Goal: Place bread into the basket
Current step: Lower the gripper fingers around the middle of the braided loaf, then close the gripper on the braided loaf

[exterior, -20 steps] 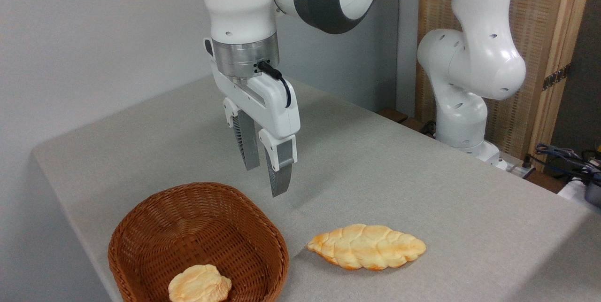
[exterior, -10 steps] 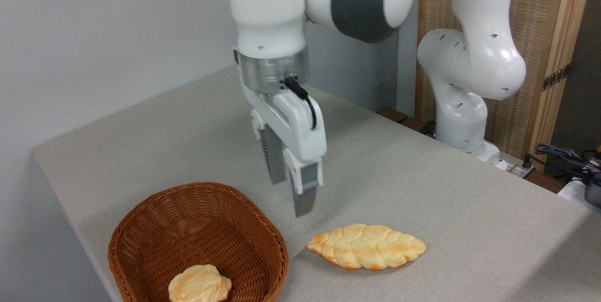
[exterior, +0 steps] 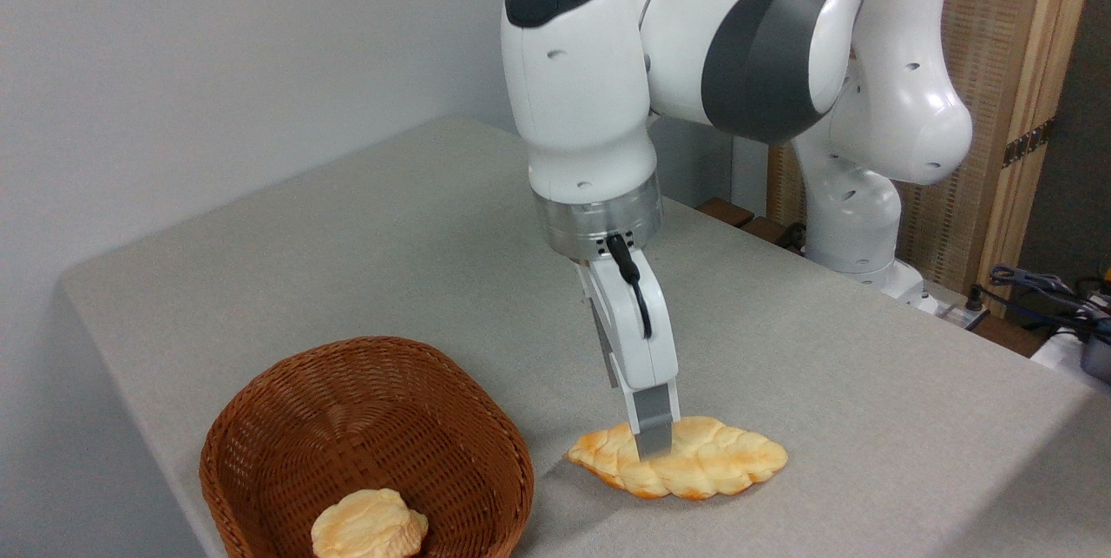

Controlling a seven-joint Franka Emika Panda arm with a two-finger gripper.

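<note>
Look at the bread. It is long and flat, pale yellow with orange-brown edges and bumpy like a braid. It lies on the gray table, just right of the basket, not in it. Your gripper points down onto the bread's left half. You see it from the side, so you cannot tell if the fingers are spread or squeezing. A small round bun sits in the basket, near the front. Nothing lies between bread and basket.
</note>
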